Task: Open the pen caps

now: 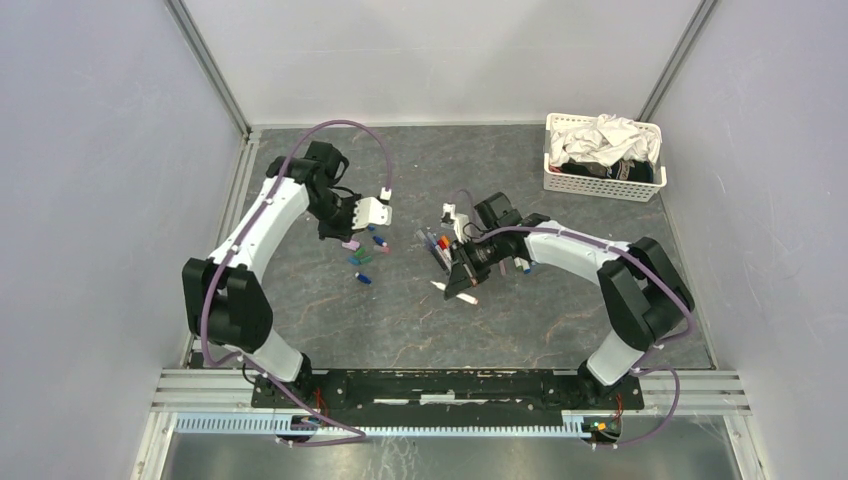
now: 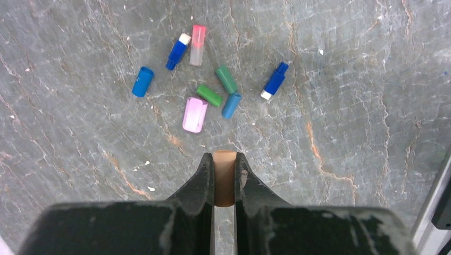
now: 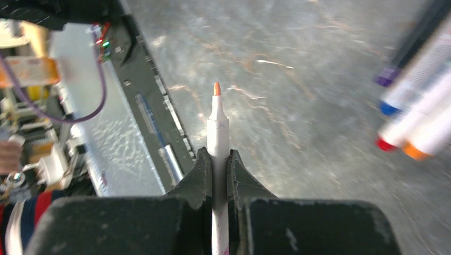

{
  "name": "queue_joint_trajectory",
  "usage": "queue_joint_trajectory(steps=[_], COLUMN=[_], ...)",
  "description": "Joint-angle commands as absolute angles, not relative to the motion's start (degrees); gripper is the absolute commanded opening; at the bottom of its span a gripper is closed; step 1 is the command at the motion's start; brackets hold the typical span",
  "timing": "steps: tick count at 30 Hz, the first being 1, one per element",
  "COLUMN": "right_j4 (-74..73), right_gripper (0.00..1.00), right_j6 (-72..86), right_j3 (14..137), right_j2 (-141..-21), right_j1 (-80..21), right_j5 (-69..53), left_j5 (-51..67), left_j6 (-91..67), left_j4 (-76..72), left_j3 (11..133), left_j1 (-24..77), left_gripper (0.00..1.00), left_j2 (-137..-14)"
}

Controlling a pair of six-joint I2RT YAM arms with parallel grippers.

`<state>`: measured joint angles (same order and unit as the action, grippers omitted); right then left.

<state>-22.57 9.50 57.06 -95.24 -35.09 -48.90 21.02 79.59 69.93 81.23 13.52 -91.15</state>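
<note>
The left tool (image 2: 224, 158) was pinched shut on an orange cap (image 2: 225, 180), held lengthwise between its jaws above the grey marbled counter (image 2: 361, 159); beyond its tip lay a cluster of loose caps (image 2: 209, 95) — two green, several blue, a pale one with a pink-red end (image 2: 198, 45) and a wider lilac cap (image 2: 194, 114) nearest the tool; all lay on their sides, close together. The right tool (image 3: 217, 154) was clamped on the white barrel of an uncapped pen (image 3: 218, 127), its orange tip (image 3: 216, 88) bare and pointing away from the jaws; a few more pens (image 3: 425, 106), blurred, showed at the right edge of that view. From above, the two tools were well apart — the loose caps lay by the left one; a white mesh basket (image 1: 600, 185) of cloth sat in the far right corner.
</note>
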Motion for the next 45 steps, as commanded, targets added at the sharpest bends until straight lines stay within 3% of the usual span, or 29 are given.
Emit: queue_joint_trajectory(steps=[1, 5, 10, 17, 21, 28, 32, 37, 38, 45], right_j4=[-23.19, -22.02, -18.37, -13.41, -12.81, -12.66, -13.14, -14.45, -15.04, -15.4], right_gripper=[0.0, 0.0, 0.0, 0.01, 0.06, 0.27, 0.28, 0.29, 0.29, 0.32], right_j6=[10.73, 15.23, 18.1, 19.97, 20.3, 20.5, 20.26, 19.86, 19.88, 17.16], right_j3=[58.81, 59.68, 59.63, 58.88, 59.06, 56.97, 55.64, 55.57, 56.03, 61.9], right_j2=[-90.4, -90.08, -92.87, -97.92, -100.46, -101.27, -100.08, -97.62, -97.04, -94.96], right_j1=[-32.12, -30.35, -30.58, -32.61, -33.5, -34.08, -34.11, -34.1, -34.09, -37.88], right_j5=[-34.53, -14.15, -2.01, 7.75, 11.64, 15.56, 17.44, 19.96, 20.29, 15.99], left_j5=[25.65, 28.59, 26.73, 22.14, 21.76, 21.17, 21.43, 22.46, 22.33, 15.43], left_j6=[75.54, 68.36, 62.27, 58.75, 58.53, 58.25, 57.09, 54.4, 53.8, 46.23], left_j4=[62.73, 56.69, 49.52, 44.07, 43.24, 43.24, 45.26, 50.56, 51.64, 57.47], left_j3=[77.97, 72.65, 68.42, 66.27, 65.5, 65.85, 68.44, 77.01, 79.18, 94.81], left_j1=[14.62, 16.08, 16.59, 16.7, 16.66, 16.69, 16.69, 16.69, 16.62, 16.61], left_gripper=[0.02, 0.02, 0.04, 0.23, 0.34, 0.45, 0.48, 0.76, 0.96, 1.0], left_j2=[-91.23, -93.51, -96.8, -100.08, -100.09, -99.75, -98.64, -96.35, -95.88, -92.88])
